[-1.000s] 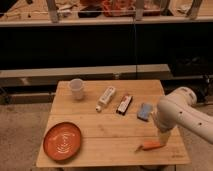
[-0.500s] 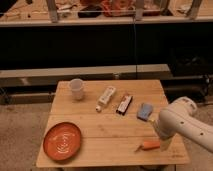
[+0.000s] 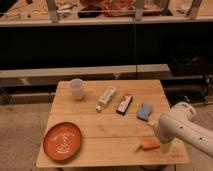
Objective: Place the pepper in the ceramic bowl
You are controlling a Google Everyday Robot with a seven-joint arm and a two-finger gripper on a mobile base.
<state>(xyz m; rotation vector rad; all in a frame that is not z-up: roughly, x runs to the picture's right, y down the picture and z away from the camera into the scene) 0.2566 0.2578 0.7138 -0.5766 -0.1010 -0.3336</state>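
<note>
Beside pepper (image 3: 149, 146), gripper (image 3: 163, 146) mostly hidden by arm (image 3: 186, 127).

Desk (image 3: 110, 131): bowl (image 3: 62, 141) at 8 o'clock; cup (image 3: 76, 88) at 11 o'clock. Tube (image 3: 105, 97), packet (image 3: 124, 104) and sponge (image 3: 145, 111) lie in a row from centre towards 3 o'clock. Pepper (image 3: 149, 146) at 5 o'clock, well apart from bowl. Hand (image 3: 163, 145) just right of pepper.

Slim orange pepper (image 3: 149, 146) lies beside the end effector (image 3: 165, 146), well apart from the ceramic bowl (image 3: 52, 134).
</note>
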